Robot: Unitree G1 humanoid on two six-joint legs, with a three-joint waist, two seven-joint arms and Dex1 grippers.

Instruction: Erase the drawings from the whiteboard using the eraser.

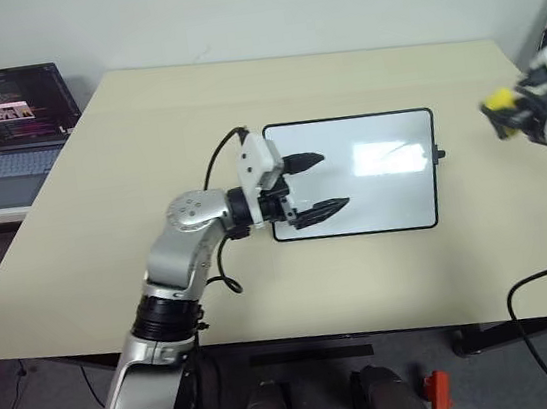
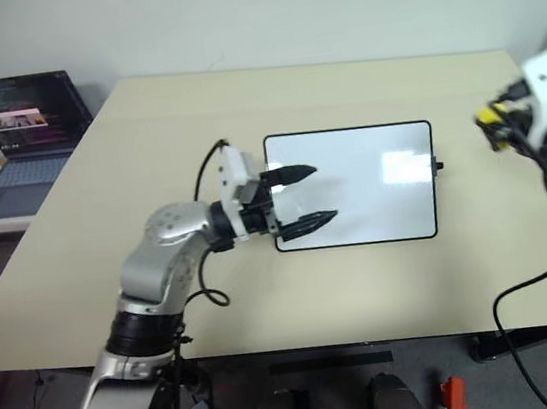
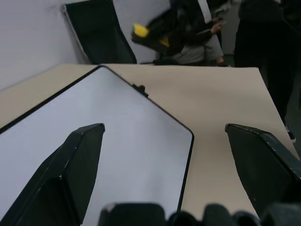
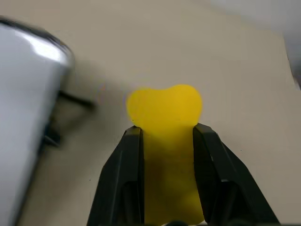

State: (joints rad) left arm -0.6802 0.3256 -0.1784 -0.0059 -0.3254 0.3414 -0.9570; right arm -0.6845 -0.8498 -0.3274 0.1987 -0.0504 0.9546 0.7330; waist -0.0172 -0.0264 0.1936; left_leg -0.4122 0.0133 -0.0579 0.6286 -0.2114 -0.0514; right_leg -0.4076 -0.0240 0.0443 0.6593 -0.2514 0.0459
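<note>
Beige table (image 1: 136, 233) against a pale wall, open laptop (image 1: 11, 128) on a side desk at left. Whiteboard (image 1: 373, 191) flat at table centre, glare patch on it. Left gripper (image 1: 316, 185) spread apart over the board's left edge. Right gripper (image 4: 164, 141) clamped on the eraser (image 4: 164, 113), above the table right of the board.

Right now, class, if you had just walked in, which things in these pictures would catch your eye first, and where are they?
The glossy whiteboard lies mid-table, with the left gripper open at its left edge. Off the board's right side, the right gripper clamps the bright yellow eraser above the table.
</note>
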